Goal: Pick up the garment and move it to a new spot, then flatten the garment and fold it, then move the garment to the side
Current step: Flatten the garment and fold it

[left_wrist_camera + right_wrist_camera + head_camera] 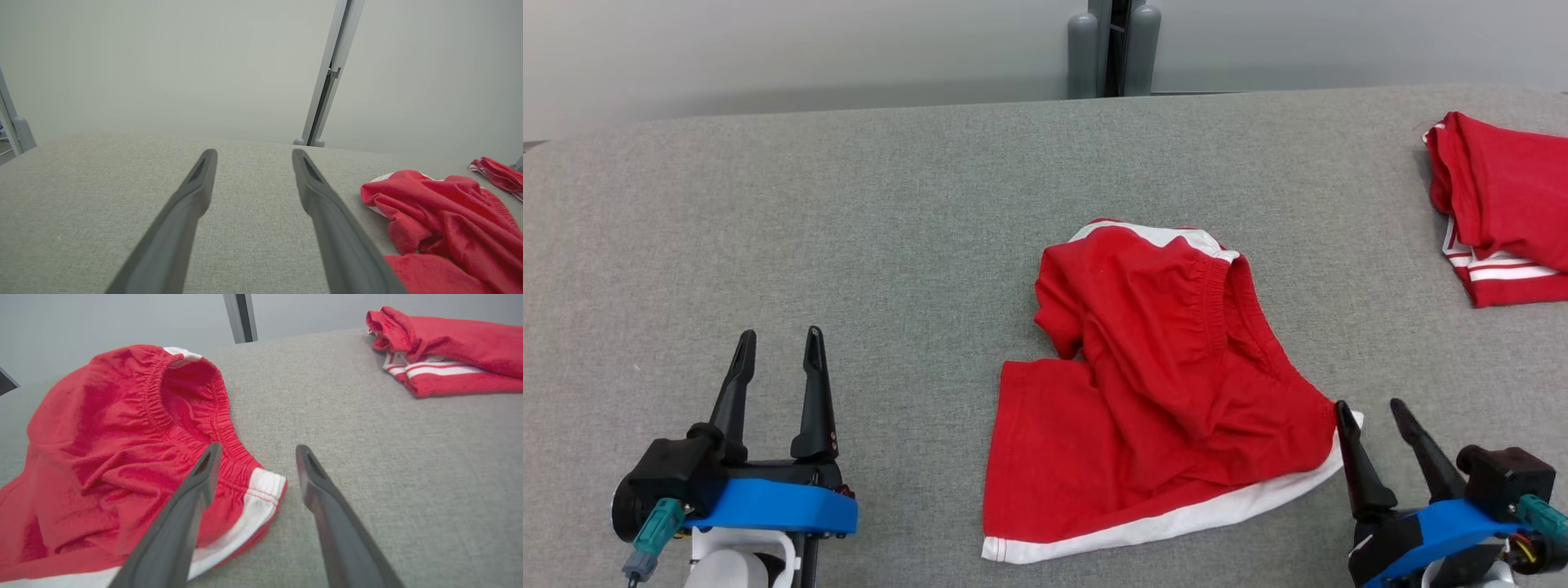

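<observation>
Two open grippers, nothing held. R gripper nearer: garment lies just left of its tips, left finger over the white corner. L gripper well apart, so I'd lead w/ R.

Scene is lit evenly and brightly from overhead, diffuse. Soft, short shadows are thrown just beside the red shorts on the grey cloth table. Table's far edge is bowed by lens distortion. Close to the wrist cameras, gripper fingers are rendered soft.
</observation>
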Controlling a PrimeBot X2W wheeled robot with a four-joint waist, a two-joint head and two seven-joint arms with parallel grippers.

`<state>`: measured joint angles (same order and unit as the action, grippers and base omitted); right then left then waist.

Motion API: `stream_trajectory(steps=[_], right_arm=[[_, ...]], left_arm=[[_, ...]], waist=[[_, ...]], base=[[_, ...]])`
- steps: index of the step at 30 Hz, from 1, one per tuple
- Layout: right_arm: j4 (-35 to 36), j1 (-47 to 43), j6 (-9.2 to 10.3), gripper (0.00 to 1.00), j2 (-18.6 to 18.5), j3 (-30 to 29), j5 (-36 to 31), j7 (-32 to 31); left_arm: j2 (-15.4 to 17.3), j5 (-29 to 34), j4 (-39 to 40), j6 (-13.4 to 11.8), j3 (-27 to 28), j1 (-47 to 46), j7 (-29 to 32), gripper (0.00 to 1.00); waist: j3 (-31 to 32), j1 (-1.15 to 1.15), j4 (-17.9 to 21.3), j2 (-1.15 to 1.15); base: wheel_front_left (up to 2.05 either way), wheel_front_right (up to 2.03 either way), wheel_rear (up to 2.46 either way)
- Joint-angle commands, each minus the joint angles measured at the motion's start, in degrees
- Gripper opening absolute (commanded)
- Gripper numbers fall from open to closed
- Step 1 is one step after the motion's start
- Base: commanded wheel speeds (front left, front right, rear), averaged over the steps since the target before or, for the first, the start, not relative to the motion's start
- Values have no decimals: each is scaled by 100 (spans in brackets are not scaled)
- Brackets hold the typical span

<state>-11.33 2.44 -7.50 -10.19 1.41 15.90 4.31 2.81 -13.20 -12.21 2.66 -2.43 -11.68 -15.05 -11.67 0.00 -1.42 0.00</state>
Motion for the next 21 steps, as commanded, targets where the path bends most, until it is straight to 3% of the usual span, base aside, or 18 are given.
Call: stream_trajectory(steps=[1, 6, 12, 21], right_arm=[[107, -4, 3, 100, 28, -44, -83, 8], [555, 321, 3, 100, -33, -86, -324, -88], [774, 1083, 3, 100, -188, 423, -403, -388], [-137, 2445, 3, 100, -407, 1101, -572, -779]], left_arm=[[20, -20, -3, -15, -10, 30, -16, 100], [20, -14, -24, -5, -40, 3, -16, 100], [20, 6, -28, 17, -53, -39, -16, 100], [20, -79, -19, -7, -185, -204, -16, 100]], waist=[[8, 0, 3, 0], [24, 0, -24, 0], [-13, 0, -108, 0], [-272, 0, -362, 0]], base=[[0, 0, 0], [0, 0, 0], [0, 0, 0], [0, 0, 0]])
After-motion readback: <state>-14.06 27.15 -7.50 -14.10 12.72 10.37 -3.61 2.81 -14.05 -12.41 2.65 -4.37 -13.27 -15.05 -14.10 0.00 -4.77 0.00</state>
